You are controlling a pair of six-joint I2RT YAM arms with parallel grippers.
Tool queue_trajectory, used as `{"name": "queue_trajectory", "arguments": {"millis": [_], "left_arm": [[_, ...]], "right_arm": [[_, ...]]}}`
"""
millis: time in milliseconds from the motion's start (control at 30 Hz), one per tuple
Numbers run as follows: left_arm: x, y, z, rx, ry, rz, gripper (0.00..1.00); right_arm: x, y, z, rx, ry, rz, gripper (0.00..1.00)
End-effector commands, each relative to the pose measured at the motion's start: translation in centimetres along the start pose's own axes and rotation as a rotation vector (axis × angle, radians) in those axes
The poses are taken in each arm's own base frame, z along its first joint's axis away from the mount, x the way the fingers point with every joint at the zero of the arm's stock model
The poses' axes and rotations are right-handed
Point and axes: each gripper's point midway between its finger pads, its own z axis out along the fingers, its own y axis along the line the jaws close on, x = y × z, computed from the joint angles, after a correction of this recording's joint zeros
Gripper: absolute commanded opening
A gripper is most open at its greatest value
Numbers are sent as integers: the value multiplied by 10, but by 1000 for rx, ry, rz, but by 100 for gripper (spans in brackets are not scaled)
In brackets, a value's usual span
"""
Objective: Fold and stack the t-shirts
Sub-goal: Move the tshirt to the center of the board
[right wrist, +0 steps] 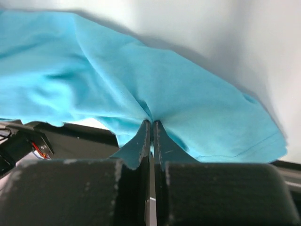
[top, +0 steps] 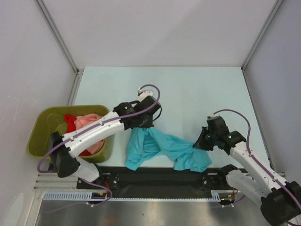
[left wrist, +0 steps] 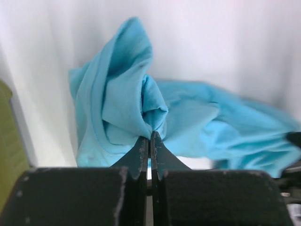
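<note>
Pinching the turquoise shirt [top: 164, 148] at two points, both arms are holding it bunched by the near edge of the table [top: 202, 89], in the lower centre of the overhead view. The right gripper [top: 198, 142], at lower right, is pressing its fingers together on a fold at the shirt's right end. The left gripper [top: 142, 126], just left of centre, is clamping a peak of cloth at the other end. The shirt's long axis is running left to right between them and sagging in the middle, so spreading it flat looks like a matter of drawing the two apart. Slightly farther back at the left, the pink shirt [top: 88, 121] and red shirt [top: 69, 122] are lying crumpled in the green tub [top: 35, 136].
</note>
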Motion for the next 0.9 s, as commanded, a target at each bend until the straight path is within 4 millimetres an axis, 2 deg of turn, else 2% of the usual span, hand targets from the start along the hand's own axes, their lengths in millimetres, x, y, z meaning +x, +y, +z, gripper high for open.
{"name": "queue_trajectory", "arguments": {"millis": [0,33,100,133,200,233,300,333,367,400,433,467,500,533,567,600,667,700,733,767,800,833,867], "left_arm": [[-55,-5,-43,57,-131,-74,0],[-67,-7,-57,91,-162,-98,0],[-80,-6,-66,118,-188,-119,1],[-90,-9,-71,143,-208,-128,0],[-105,-5,-70,147,-243,-113,0],[-108,-5,-67,155,-240,-103,0],[-121,5,-49,137,-228,-107,0],[-127,6,-41,137,-225,-107,0],[-134,12,-27,120,-213,-98,0],[-143,12,-19,120,-223,-95,0],[-158,11,-19,123,-247,-92,0],[-170,18,-17,85,-271,-69,5],[-174,18,4,33,-248,-35,47],[-176,24,5,-16,-238,-7,61],[-197,22,-8,-33,-282,12,71],[-189,32,3,-113,-228,44,84],[-186,34,0,-140,-210,76,86],[-176,35,4,-137,-185,91,86],[-155,39,9,-125,-161,104,85],[-141,36,12,-93,-145,115,83],[-134,25,13,-8,-153,106,70],[-104,32,15,21,-106,115,63],[-92,28,15,66,-95,113,60]], "right_arm": [[-9,1,-22,26,49,-65,0],[-20,6,-27,29,24,-79,0],[-32,4,-32,66,17,-87,0],[-46,11,-38,64,-22,-95,0],[-59,10,-36,87,-31,-97,3],[-65,8,-34,102,-30,-91,3],[-80,9,-36,106,-35,-61,3],[-85,8,-30,114,-22,-63,3],[-95,10,-29,115,-43,-65,5],[-106,9,-25,121,-67,-64,11],[-115,-2,-16,163,-60,-49,13],[-124,-7,-12,190,-64,-38,14],[-137,-9,-11,210,-79,-39,20],[-148,-20,-10,262,-97,-36,25],[-151,-30,0,304,-56,-47,31],[-163,-27,-6,319,-61,-57,42],[-168,-35,-7,385,-44,-78,52],[-166,-32,-9,387,-37,-85,65],[-165,-31,-12,394,-44,-94,69],[-158,-25,-12,388,-36,-120,72],[-155,-17,-18,365,-56,-139,77],[-144,-11,-16,337,-34,-157,77],[-135,0,-14,302,-25,-186,79]]}}
